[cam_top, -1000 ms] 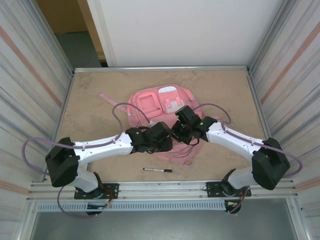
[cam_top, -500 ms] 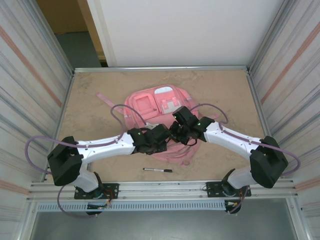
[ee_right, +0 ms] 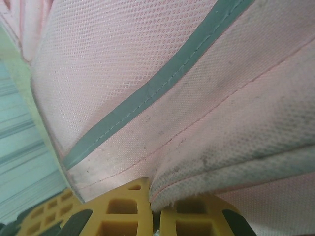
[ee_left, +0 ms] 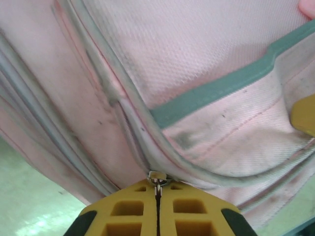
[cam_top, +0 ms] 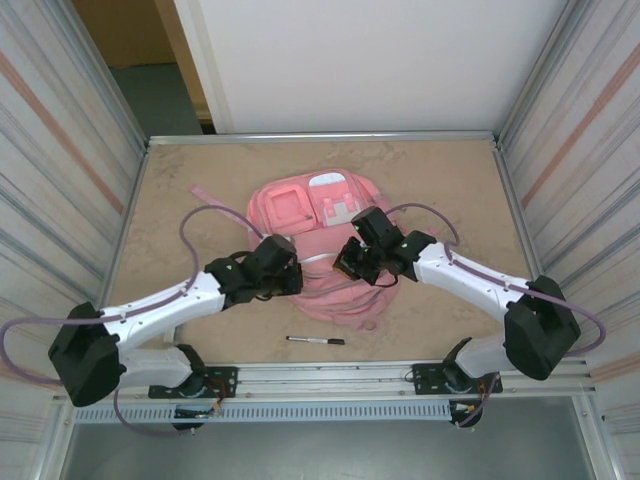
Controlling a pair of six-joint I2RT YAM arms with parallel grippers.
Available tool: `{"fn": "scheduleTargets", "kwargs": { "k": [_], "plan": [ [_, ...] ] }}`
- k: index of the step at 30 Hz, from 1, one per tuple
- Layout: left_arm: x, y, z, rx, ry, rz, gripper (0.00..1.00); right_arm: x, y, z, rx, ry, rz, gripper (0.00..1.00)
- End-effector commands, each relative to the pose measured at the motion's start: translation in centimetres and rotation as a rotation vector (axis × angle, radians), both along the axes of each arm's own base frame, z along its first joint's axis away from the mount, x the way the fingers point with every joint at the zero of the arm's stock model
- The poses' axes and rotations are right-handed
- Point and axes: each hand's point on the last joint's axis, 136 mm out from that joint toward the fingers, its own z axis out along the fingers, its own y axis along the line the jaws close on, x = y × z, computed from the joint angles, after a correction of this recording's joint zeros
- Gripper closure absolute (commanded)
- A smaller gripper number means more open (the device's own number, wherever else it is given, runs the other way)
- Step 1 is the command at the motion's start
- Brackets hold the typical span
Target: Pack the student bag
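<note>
Two arms are leaning inward over the bench (cam_top: 440,170), elbows bent, meeting at the student bag (cam_top: 300,210), which is lying flat mid-bench. The left tool (ee_left: 157,191) is clenching a small metal zip pull (ee_left: 157,178) at the bag's seam; the right tool (ee_right: 150,199) is pinching a fold of its pink fabric

table (cam_top: 450,170): sandy-beige top | pen (cam_top: 315,341): black, lying flat near its front edge | side walls (cam_top: 60,150): ribbed metal
</note>
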Motion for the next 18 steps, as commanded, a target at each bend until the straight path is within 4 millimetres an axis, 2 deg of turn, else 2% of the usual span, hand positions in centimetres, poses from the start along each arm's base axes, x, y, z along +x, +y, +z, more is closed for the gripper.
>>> {"fn": "scheduleTargets", "kwargs": {
  "k": [1, 8, 14, 18],
  "plan": [
    [0.9, 4.0, -1.9, 0.178, -0.070, -0.068, 1.00, -0.6, -0.5, 0.9, 0.009, -0.024, 0.061, 1.00],
    [3.2, 6.2, -3.5, 0.194, -0.080, -0.077, 1.00, -0.9, 0.5, 1.9, 0.041, -0.039, 0.146, 1.00],
    [5.5, 8.3, -2.7, 0.188, -0.062, 0.003, 1.00, -2.0, 2.2, 2.6, 0.070, -0.054, 0.261, 1.00],
    [5.9, 9.6, -1.8, 0.222, -0.105, 0.033, 0.99, -2.2, 2.2, 2.4, 0.058, -0.053, 0.264, 1.00]
  ]
}}
